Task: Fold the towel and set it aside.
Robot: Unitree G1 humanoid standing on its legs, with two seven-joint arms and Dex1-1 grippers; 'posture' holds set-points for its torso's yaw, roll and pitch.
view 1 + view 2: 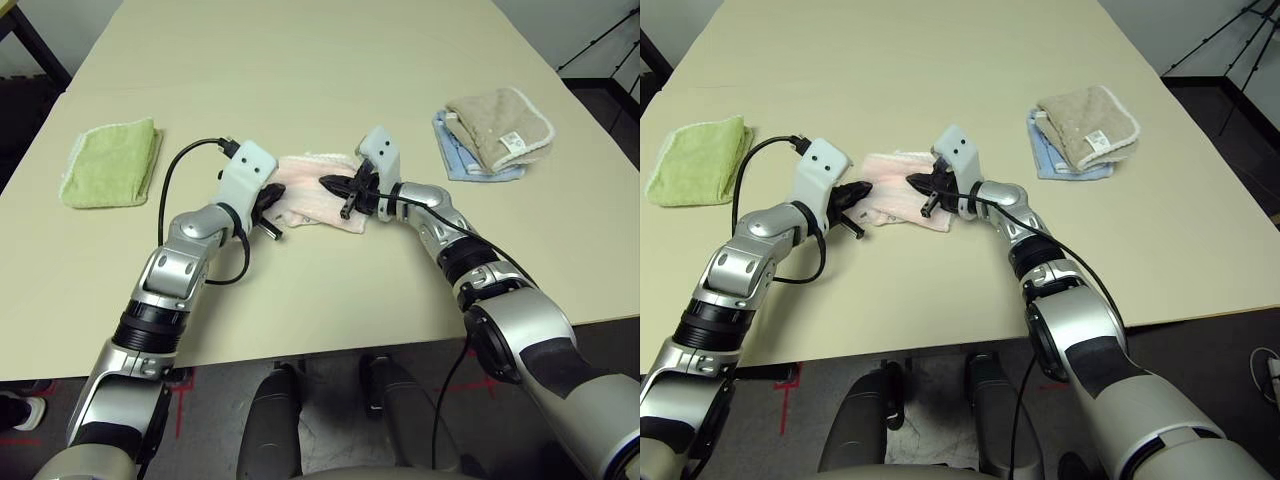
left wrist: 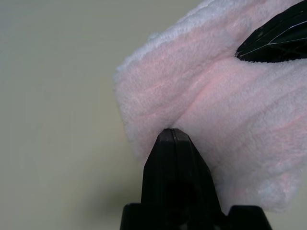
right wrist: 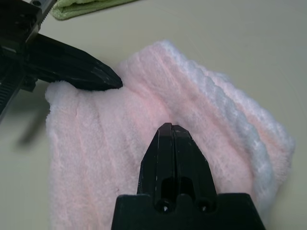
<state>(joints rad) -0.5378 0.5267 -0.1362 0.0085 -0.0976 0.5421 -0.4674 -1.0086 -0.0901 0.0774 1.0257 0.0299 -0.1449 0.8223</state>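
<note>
Pink towel (image 1: 315,197) sits folded in a small bundle at the centre of the head-camera frame on the beige surface (image 1: 300,80), white edging on its far side. My left hand (image 1: 272,205) has its fingers pressed together, tip against the towel's left edge; my right hand (image 1: 335,185) is closed on a pinch of the towel, tip over the towel's top from the right. Green folded towel (image 1: 112,162) lies at the left of the frame, and the beige towel (image 1: 500,125) on a blue one (image 1: 455,160) lies at the upper right, both well apart from the pink one.
</note>
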